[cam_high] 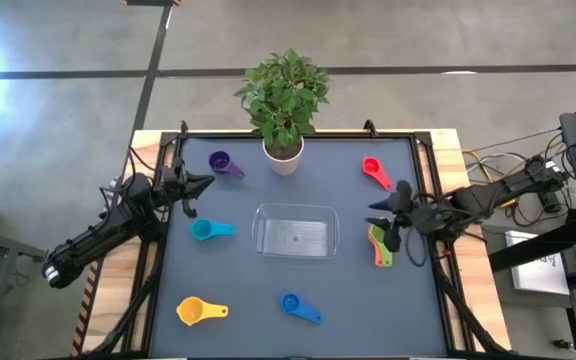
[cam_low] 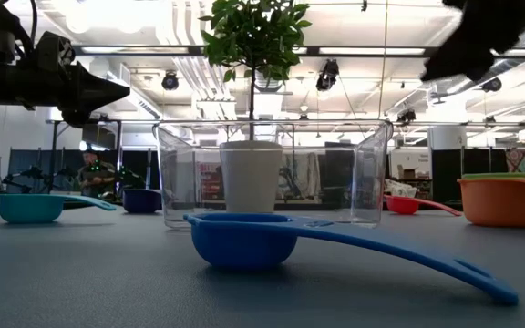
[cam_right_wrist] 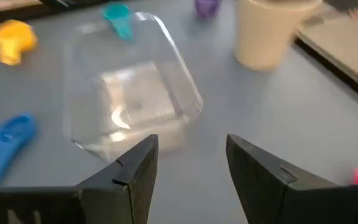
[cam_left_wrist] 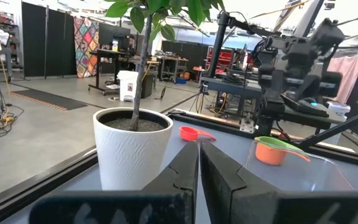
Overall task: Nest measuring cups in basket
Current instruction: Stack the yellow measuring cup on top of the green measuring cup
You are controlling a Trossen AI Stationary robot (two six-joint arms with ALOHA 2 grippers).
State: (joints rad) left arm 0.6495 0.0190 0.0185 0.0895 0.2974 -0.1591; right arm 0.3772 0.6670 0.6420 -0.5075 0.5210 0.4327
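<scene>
Only the green cup is nested so far: the clear, glossy basket (cam_high: pixel 296 231) sits empty mid-worktop (cam_high: pixel 368 310). Around it lie smooth plastic scoops: purple cup (cam_high: pixel 223 165) and teal cup (cam_high: pixel 208 230) left, yellow cup (cam_high: pixel 197 311) and blue cup (cam_high: pixel 298 307) nearer, red cup (cam_high: pixel 373 171) right, orange cup (cam_high: pixel 377 248) stacked with green cup (cam_high: pixel 382 242). The right tool (cam_high: pixel 392 222) hovers above that stack, part-open, empty. The left tool (cam_high: pixel 190 192) waits left, shut, empty.
</scene>
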